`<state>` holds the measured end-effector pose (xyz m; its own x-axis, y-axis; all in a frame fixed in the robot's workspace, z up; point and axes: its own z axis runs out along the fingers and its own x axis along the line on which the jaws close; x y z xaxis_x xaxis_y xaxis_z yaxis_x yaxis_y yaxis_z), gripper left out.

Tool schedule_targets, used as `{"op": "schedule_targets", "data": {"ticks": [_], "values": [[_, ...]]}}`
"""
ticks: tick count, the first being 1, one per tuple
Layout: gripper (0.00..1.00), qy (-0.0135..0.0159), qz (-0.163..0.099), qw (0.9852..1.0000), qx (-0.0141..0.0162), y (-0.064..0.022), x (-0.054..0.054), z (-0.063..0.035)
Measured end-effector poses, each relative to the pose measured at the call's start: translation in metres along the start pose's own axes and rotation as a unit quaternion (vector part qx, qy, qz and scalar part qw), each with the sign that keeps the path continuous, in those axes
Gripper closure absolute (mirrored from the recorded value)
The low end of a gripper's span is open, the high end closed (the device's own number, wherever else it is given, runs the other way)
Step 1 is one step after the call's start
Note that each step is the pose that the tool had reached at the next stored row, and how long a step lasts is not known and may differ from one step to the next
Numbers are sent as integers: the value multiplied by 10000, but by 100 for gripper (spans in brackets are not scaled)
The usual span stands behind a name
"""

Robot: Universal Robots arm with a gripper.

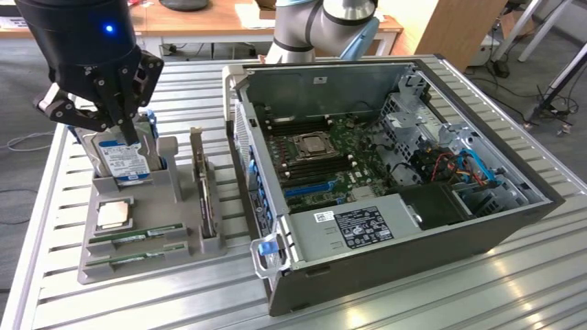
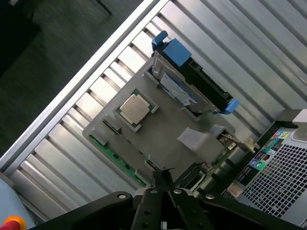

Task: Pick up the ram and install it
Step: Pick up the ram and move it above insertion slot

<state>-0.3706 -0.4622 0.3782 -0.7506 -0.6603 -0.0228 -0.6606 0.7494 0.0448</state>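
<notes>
Pinched together with nothing between its fingers, the claw (image 1: 128, 134) hangs just over the hard drive (image 1: 124, 163), which stands upright at the back of the grey holder (image 1: 179, 206). The ram (image 1: 137, 235) stands on its long edge in a slot at the holder's front, with a second green stick just beside it, past the silver processor chip (image 1: 115, 214) and apart from the claw. The likely trouble is a descent from this spot, which would strike the drive instead. With its fingers together the claw could not straddle so thin a stick, and a shallow pinch might slip or nudge the chip. The computer case (image 1: 513, 220) sits with its side uncovered on the exterior view's right.
</notes>
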Motion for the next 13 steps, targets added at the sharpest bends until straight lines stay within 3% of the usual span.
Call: {"op": "schedule_targets", "data": {"ticks": [7,13], "values": [[89,29,-586,9983,-10,0,0,3],[89,56,-1106,9938,-18,0,0,5]]}}
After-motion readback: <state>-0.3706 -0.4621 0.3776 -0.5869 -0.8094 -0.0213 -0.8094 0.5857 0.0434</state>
